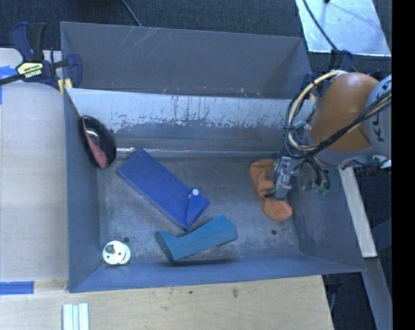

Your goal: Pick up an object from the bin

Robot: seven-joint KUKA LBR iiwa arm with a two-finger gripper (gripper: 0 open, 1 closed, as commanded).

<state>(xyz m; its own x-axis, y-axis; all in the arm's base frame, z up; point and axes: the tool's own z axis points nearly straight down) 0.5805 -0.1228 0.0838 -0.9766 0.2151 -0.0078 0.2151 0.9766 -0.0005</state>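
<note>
My gripper (281, 188) reaches down at the right side of the bin, right over an orange soft lumpy thing (268, 190) that lies near the right wall. Its metal fingers stand against the orange thing's middle, with orange showing to the left and below them. Whether the fingers are round it I cannot make out.
A blue flat box with a white cap (163, 186) lies in the bin's middle. A teal block (197, 238) rests near the front wall. A small white round thing (115, 253) sits at the front left corner. A black and pink oval thing (97, 141) leans at the left wall.
</note>
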